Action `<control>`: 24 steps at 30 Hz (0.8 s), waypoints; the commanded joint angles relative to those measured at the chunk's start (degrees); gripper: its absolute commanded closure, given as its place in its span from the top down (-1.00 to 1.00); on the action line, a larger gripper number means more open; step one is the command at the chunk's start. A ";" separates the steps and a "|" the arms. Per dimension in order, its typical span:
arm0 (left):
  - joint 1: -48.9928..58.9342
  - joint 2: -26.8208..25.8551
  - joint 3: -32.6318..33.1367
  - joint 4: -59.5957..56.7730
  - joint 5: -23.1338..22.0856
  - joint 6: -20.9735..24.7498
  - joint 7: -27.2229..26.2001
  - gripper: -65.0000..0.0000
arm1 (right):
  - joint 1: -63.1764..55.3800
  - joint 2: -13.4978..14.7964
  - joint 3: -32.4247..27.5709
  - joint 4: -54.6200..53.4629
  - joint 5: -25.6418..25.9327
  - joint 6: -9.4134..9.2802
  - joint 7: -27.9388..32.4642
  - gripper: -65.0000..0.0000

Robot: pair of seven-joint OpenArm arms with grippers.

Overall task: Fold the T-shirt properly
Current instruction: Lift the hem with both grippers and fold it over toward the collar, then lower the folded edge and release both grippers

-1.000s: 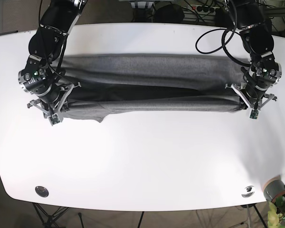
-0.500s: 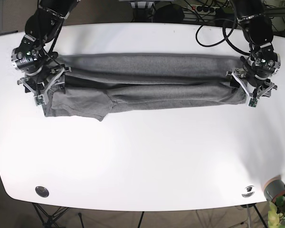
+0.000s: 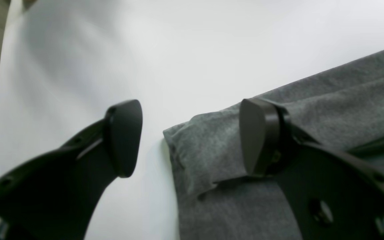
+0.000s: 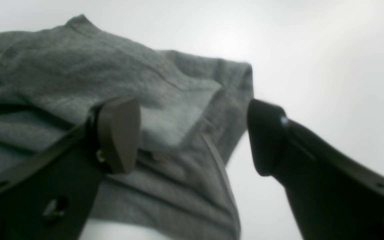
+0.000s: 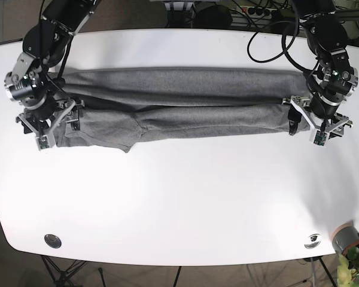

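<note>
So the shirt (image 5: 179, 101) is lying as one long grey band across the far half of the table (image 5: 179, 203), already folded over itself lengthwise, with a seam line running along the middle of the band. A sleeve flap hangs out of the near edge of the shirt toward its right-arm end.

Both arms sit at the two ends of the shirt. The left gripper (image 3: 192, 136) has its jaws spread wide with nothing pinched; one finger is over bare table just off the shirt's corner and the other is over the fabric, so the corner lies between them. Same deal with the right gripper (image 4: 192, 133): jaws apart, no cloth clamped, shirt end lying slack under it with a hem fold showing.

What could go wrong from here, just my read:
- The layers at the left-arm end look stacked and a bit rolled. If the fingers close on the top layer only, the lower layer gets left on the table and the fold opens up.
- That loose sleeve flap isn't tucked in. Any next fold that ignores it will probably trap it crooked or leave it poking out.
- If the two arms grab at different depths into the shirt, the band will skew when lifted and the edges won't line up.
</note>
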 commanded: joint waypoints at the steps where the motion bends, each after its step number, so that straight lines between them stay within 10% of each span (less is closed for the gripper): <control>1: -0.86 -0.73 2.17 -0.12 -0.13 0.33 -1.33 0.27 | 1.71 -0.27 -2.21 -1.37 -1.72 0.38 0.81 0.24; 12: 1.68 -1.43 2.34 -11.98 -0.30 -0.02 -1.86 0.27 | 0.65 0.08 -5.64 -13.50 -3.83 0.38 6.44 -0.49; 24: -3.06 -5.30 1.46 -27.19 -0.39 -0.02 -6.69 0.27 | 2.59 5.80 -5.73 -29.50 -3.74 0.38 16.99 -0.54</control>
